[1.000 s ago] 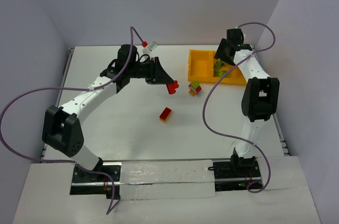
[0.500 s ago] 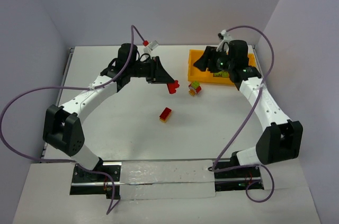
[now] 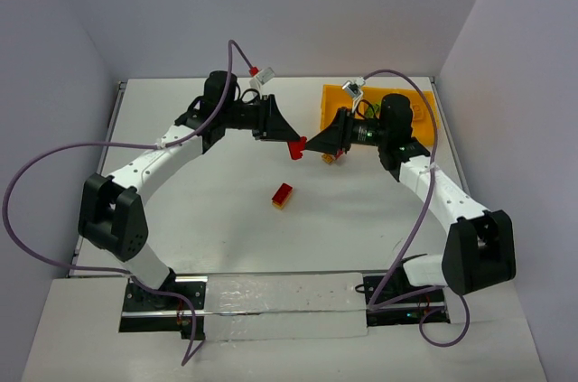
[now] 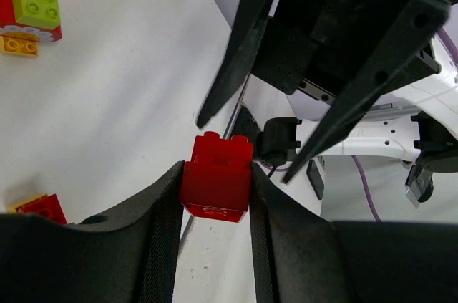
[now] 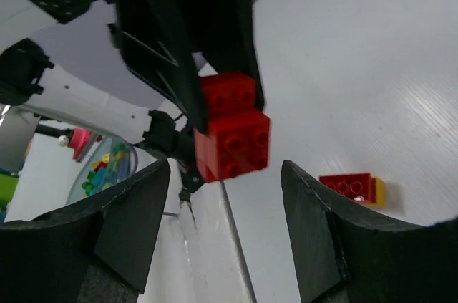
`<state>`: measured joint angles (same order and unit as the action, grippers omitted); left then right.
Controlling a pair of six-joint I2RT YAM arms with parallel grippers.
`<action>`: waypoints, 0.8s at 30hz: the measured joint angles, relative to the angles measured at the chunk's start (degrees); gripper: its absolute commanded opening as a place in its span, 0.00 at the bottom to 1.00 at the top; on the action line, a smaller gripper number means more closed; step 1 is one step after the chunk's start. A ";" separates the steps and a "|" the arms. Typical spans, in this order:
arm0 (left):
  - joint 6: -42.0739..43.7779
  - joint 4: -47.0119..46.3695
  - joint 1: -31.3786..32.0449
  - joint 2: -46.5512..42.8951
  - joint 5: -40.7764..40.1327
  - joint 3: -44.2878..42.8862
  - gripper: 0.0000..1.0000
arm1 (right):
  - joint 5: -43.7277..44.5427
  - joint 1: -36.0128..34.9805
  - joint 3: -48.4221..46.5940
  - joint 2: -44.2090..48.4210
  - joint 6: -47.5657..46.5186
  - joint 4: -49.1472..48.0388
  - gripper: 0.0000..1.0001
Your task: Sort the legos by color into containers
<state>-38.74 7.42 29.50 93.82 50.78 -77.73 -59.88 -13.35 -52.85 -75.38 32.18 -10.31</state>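
My left gripper is shut on a red brick and holds it above the table; the brick also shows in the left wrist view between the pads. My right gripper is open and faces that red brick, its fingertips on either side of it and apart from it. A red-and-yellow pair lies on the table. A green, red and yellow cluster lies under my right arm. The orange-yellow tray is at the back right, partly hidden by my right arm.
The red-and-yellow pair also shows in the right wrist view and the left wrist view. Purple cables loop over both arms. Grey walls close in the table on three sides.
My right arm has swung from over the tray to the left and now meets the left gripper's red brick tip to tip. My left arm has hardly moved.
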 measured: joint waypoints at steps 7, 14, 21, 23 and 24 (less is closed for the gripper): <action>-0.39 -0.87 0.00 0.00 0.63 0.00 0.00 | -3.07 -1.46 0.27 -1.27 7.82 -12.08 0.60; -0.85 -0.83 -0.26 -0.02 0.67 0.00 0.00 | -2.97 -1.48 0.62 -2.53 10.41 -15.16 0.62; -0.81 -0.77 -0.33 -0.02 0.10 0.00 0.00 | -2.98 -1.66 0.82 -2.64 11.06 -16.00 0.71; -0.81 -0.73 -0.37 -0.02 -0.03 0.00 0.00 | -2.97 -1.68 0.80 -2.87 11.23 -16.22 0.71; -0.81 -0.71 -0.37 -0.02 -0.14 0.00 0.00 | -2.97 -1.68 0.81 -3.04 11.36 -16.30 0.71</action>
<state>-39.55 6.71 29.12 93.80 50.65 -77.73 -62.85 -15.03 -52.04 -78.42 43.53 -26.61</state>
